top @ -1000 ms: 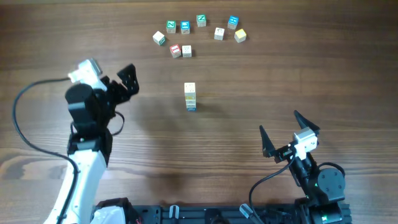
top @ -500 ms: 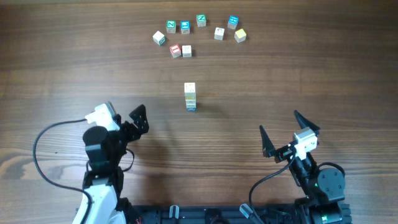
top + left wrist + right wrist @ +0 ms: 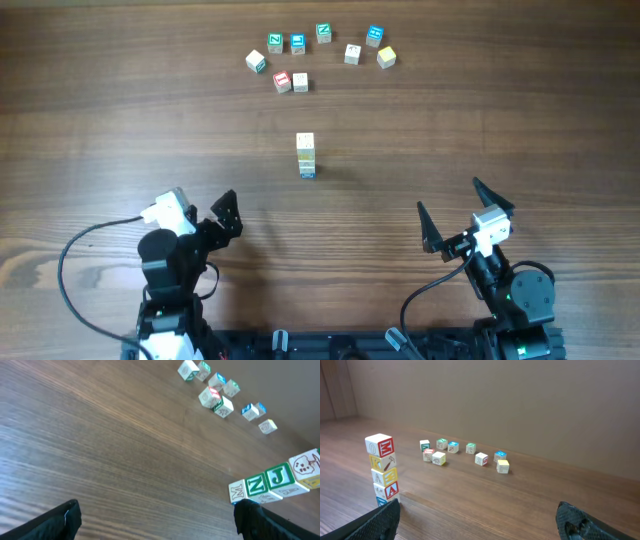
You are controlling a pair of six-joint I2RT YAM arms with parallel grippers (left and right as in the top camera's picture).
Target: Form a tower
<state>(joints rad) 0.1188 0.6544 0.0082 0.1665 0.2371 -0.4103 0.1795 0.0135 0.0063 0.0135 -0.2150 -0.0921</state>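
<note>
- The tower [image 3: 306,156] is slim; a bump from either arm could topple it (top cubes first).
- The left gripper [image 3: 215,224] at 7 o'clock and the right gripper [image 3: 449,205] at 5 are both wide open and empty.

**Q.** Fig. 1: What sort of place are you working in?

**A.** You are at a robotics lab bench. Note the bare wood-grain table [image 3: 500,120] and the left arm [image 3: 165,270] and right arm [image 3: 510,285] mounted on a black base rail [image 3: 330,347] at its near edge. A black cable [image 3: 63,262] trails loose, and a plain tan wall [image 3: 520,395] stands behind. The only objects are toy letter cubes [image 3: 300,82] and a tower [image 3: 306,155] of them.
</note>
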